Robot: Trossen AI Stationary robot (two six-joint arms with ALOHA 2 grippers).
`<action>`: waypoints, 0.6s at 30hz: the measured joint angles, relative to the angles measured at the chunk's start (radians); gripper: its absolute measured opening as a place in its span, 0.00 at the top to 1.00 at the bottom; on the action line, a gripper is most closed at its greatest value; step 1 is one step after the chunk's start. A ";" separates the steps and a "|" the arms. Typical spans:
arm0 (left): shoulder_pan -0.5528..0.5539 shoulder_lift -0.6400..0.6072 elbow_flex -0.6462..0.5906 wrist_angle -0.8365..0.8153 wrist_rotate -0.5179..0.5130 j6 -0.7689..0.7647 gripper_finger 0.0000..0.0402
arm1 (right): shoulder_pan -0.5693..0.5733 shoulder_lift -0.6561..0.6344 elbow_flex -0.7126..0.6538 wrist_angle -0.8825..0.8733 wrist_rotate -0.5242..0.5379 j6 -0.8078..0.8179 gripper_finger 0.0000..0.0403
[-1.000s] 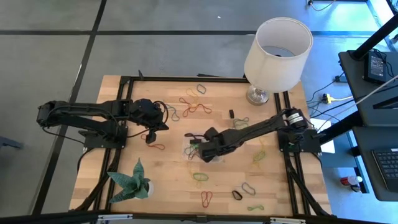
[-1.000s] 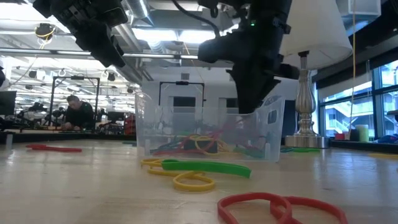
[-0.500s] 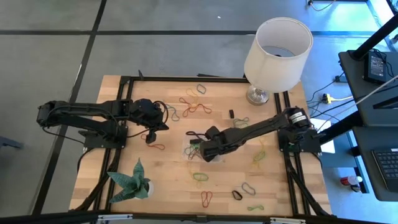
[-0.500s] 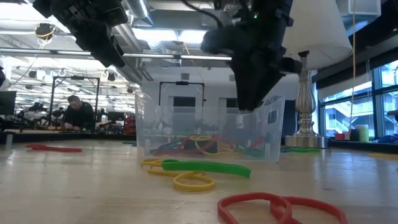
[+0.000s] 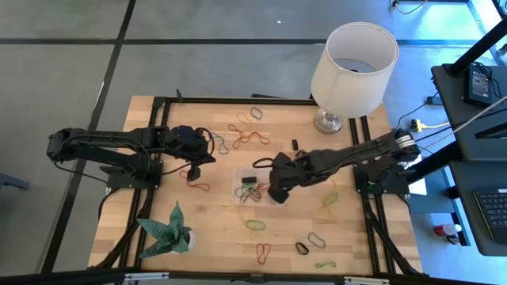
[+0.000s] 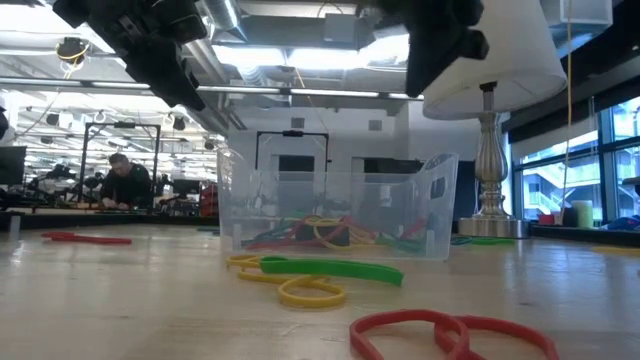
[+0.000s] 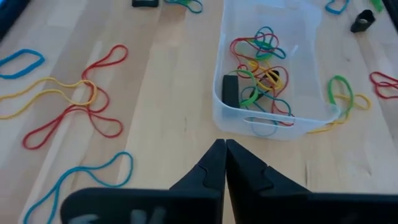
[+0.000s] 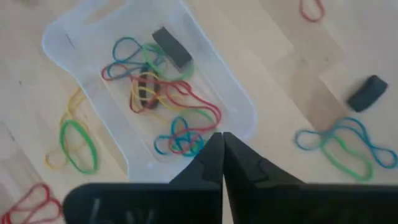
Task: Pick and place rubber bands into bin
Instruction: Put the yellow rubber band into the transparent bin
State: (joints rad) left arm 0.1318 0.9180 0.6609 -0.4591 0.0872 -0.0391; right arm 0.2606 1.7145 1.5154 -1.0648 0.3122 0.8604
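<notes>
The bin (image 5: 252,188), a clear low-walled tray, stands mid-table and holds several rubber bands (image 8: 163,93) in red, green, yellow and blue, plus a small black block (image 8: 171,46). More rubber bands lie loose on the wood: a red-and-yellow tangle (image 5: 247,134), a green-and-yellow pair (image 5: 253,225), a red one (image 5: 263,252). My right gripper (image 8: 222,142) is shut with nothing in it, high above the bin's right end (image 5: 275,192). My left gripper (image 7: 224,151) is shut with nothing in it and hangs in the air left of the bin (image 5: 192,169).
A lamp with a white lampshade (image 5: 354,57) stands at the far right corner. A green folded-paper plant (image 5: 168,229) sits near the front left. Small black blocks (image 5: 295,145) lie among the bands. A person (image 6: 125,180) sits far off in the room behind.
My right gripper has risen from just above the bin to well above it and shifted toward the table's right edge, rolling a little. The bin and its bands have stayed where they were.
</notes>
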 joint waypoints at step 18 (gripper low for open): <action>-0.203 0.087 0.123 0.051 -0.215 -0.097 0.84 | 0.138 -0.586 -0.768 0.399 -0.009 0.186 0.99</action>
State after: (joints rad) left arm -0.0712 1.0046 0.7836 -0.4078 -0.1283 -0.1364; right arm 0.3987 1.1281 0.7474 -0.6656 0.3033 1.0462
